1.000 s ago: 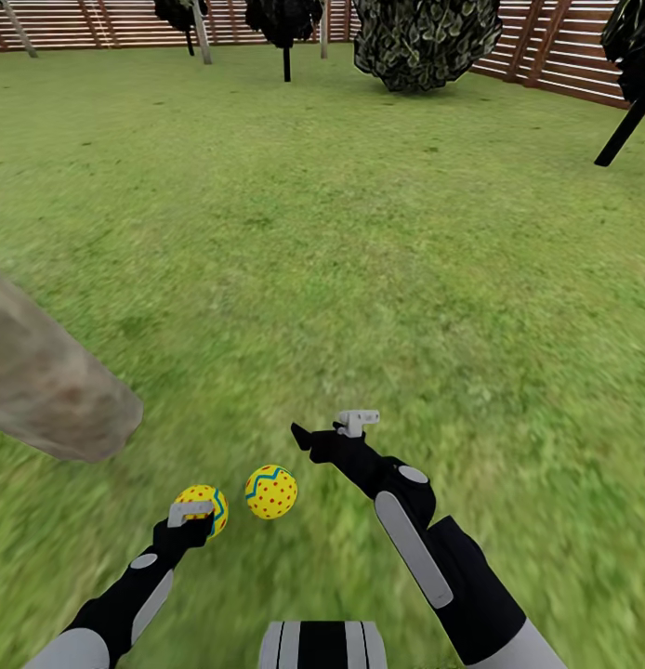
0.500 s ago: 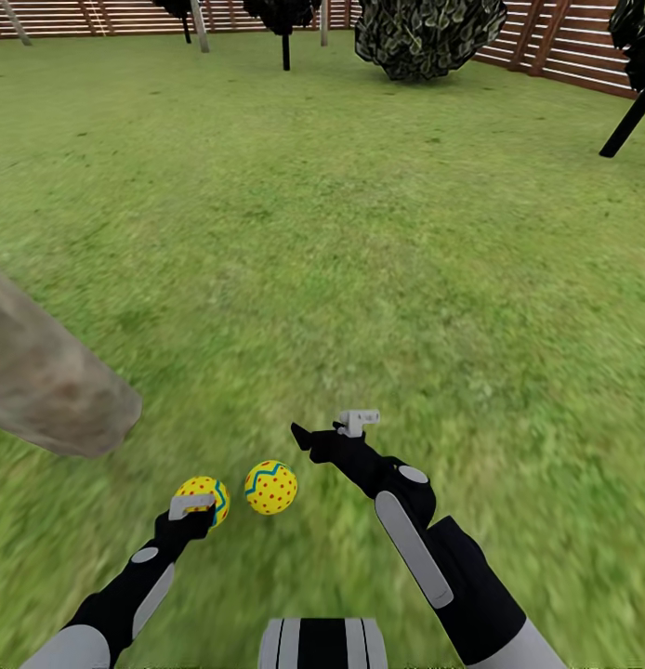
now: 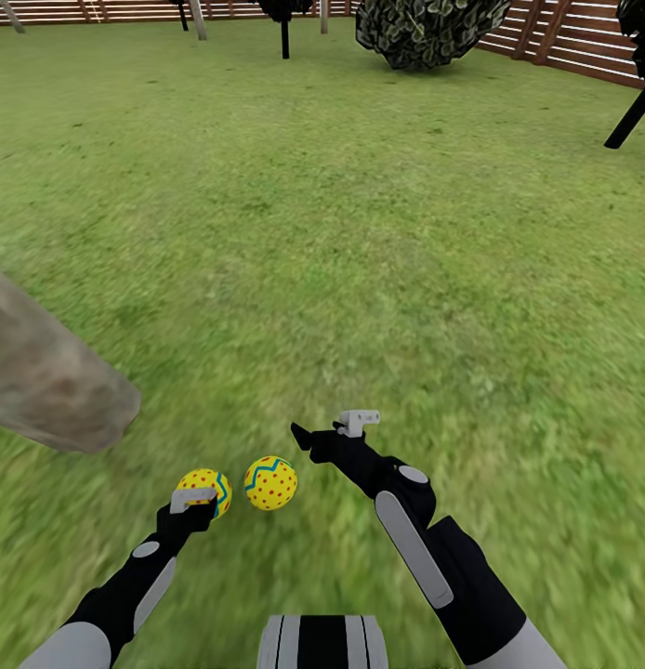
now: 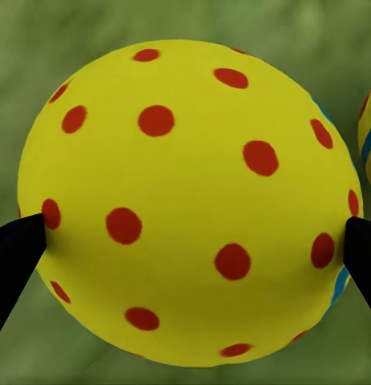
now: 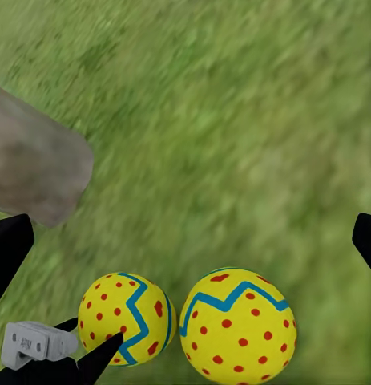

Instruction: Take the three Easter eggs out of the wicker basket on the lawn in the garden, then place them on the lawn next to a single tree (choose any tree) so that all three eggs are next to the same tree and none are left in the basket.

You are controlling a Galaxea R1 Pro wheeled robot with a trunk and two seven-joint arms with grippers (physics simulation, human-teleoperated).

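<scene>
1. Grass of the lawn (image 3: pixel 378 279), slightly patchy and blurred close in, lies under both arms; no paving shows in the head view.
2. Nearest the robot, the left gripper (image 3: pixel 196 502) has its jaws clenched on one Easter egg (image 3: pixel 204 491). The left wrist view shows that egg (image 4: pixel 185 200) pinned between the two dark fingertips (image 4: pixel 17 249), one at each flank, near its widest part.
3. Just beside it, a second egg (image 3: pixel 270 483) appears to rest on the grass; the right wrist view shows the pair (image 5: pixel 237 325) close side by side, near to touching, though I cannot tell whether they meet.
4. The right gripper (image 3: pixel 327 429) hovers just beyond the second egg, jaws spread and holding nothing.
5. To do this step well, I judge the held egg should go low to the grass before the jaws let go, set on the side away from its neighbour so it does not knock it rolling. Opening slowly and lifting straight off would keep a round, smooth egg from being flicked.
6. Left of the eggs and a little farther out, the mottled grey-tan trunk of the tree (image 3: pixel 53 381) enters the view; both eggs are near it, so the spot looks suitable.
7. Farther out, open lawn runs unbroken to the edge of the garden.
8. At the far end stand a leafy bush (image 3: pixel 425 32), thin dark trunks (image 3: pixel 285 37), and the brown slatted fence (image 3: pixel 564 42).
</scene>
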